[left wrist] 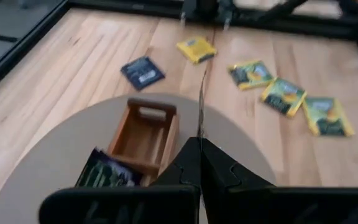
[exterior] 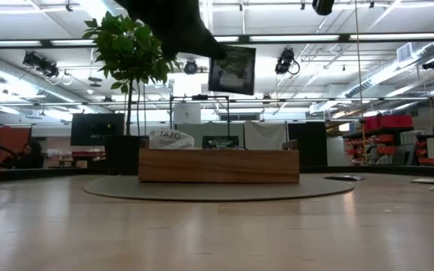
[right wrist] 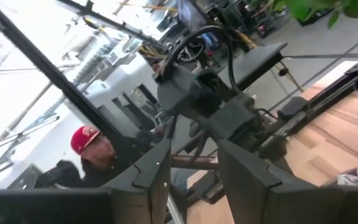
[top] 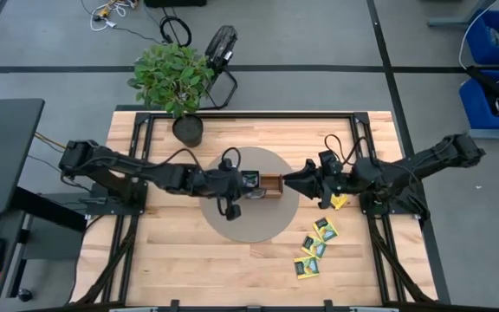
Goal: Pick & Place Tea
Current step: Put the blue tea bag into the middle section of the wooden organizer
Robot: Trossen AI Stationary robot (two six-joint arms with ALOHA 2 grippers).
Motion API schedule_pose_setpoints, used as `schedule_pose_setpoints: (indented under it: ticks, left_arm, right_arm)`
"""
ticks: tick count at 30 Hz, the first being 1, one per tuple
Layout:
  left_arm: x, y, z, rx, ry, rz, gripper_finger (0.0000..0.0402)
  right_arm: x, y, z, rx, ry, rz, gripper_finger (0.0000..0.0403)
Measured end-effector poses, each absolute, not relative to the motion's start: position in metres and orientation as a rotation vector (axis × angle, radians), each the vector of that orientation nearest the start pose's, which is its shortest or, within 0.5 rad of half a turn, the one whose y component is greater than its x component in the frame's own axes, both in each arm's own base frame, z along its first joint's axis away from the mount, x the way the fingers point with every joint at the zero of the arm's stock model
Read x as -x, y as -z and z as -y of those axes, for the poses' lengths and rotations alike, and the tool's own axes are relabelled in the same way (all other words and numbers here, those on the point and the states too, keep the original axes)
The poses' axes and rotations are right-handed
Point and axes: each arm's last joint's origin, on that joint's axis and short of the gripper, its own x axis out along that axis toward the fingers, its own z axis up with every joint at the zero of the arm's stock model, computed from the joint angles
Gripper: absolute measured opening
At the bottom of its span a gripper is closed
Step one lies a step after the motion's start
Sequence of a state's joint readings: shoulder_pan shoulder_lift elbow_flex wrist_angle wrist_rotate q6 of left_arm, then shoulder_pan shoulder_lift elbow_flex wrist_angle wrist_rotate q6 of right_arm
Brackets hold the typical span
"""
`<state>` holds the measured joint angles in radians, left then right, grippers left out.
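Note:
My left gripper [top: 239,180] reaches from the table's left over the round grey mat [top: 271,227] and is shut on a dark tea packet [exterior: 232,69]. The packet hangs above the brown wooden tray [exterior: 218,165], which stands on the mat. Inside the tray [left wrist: 143,134] a dark packet [left wrist: 107,173] leans, and a white-faced one [exterior: 170,138] sticks up. My right gripper [top: 306,178] is open at the tray's right end, with nothing between its fingers [right wrist: 151,171]. Loose tea lies on the table: a dark blue packet [left wrist: 142,71], a yellow one [left wrist: 196,50] and three yellow-green ones [top: 314,247]. My left gripper pinches the dark packet between its two shut fingers [left wrist: 199,152]. From the wrist the packet shows edge-on as a thin line [left wrist: 201,109]. In the low view the fingers hold it at its upper left corner [exterior: 215,54], slanting down from the left. The packet hangs upright, clear of the tray.
A potted plant [top: 176,82] stands at the table's far edge, left of centre. Black frame rails [top: 362,147] run along both sides of the wooden top. A person in a red cap [right wrist: 92,146] shows in the room beyond the table. Bare wood lies toward the near edge.

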<state>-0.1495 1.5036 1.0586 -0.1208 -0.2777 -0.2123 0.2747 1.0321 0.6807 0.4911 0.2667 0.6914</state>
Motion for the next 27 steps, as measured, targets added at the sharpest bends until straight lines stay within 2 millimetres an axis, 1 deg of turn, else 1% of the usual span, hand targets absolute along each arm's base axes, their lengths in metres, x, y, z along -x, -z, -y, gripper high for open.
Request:
schedule_pose_setpoints:
  ticks: [5,8,11,13,15,18,20,24,27]
  left_arm:
    - [-0.327,-0.259,0.031,0.130,-0.143,-0.461,0.0001]
    - [-0.320,-0.254,0.029,0.158,-0.084,-0.449,0.0001]
    - [-0.306,-0.255,0.027,0.171,-0.045,-0.428,0.0001]
    - [-0.295,-0.255,0.023,0.180,-0.026,-0.407,0.0002]
    - [-0.283,-0.256,0.017,0.190,-0.018,-0.396,0.0002]
    - [-0.272,-0.260,0.007,0.183,-0.005,-0.365,0.0002]
    - [-0.270,-0.261,0.000,0.176,0.012,-0.357,0.0002]
    - [-0.271,-0.258,-0.013,0.144,-0.002,-0.364,0.0002]
    - [-0.275,-0.252,-0.023,0.108,-0.031,-0.376,0.0002]
  right_arm:
    - [-0.224,-0.314,-0.057,-0.749,-0.009,0.138,0.0141]
    - [-0.228,-0.310,-0.058,-0.765,0.001,0.121,0.0141]
    - [-0.233,-0.303,-0.059,-0.758,0.015,0.090,0.0141]
    - [-0.235,-0.298,-0.059,-0.756,0.056,0.058,0.0141]
    - [-0.236,-0.292,-0.057,-0.757,0.108,0.022,0.0141]
    - [-0.237,-0.287,-0.054,-0.760,0.174,-0.018,0.0141]
    - [-0.238,-0.288,-0.051,-0.742,0.217,-0.064,0.0141]
    - [-0.244,-0.304,-0.042,-0.652,0.262,-0.177,0.0134]
    - [-0.251,-0.314,-0.034,-0.573,0.268,-0.283,0.0119]
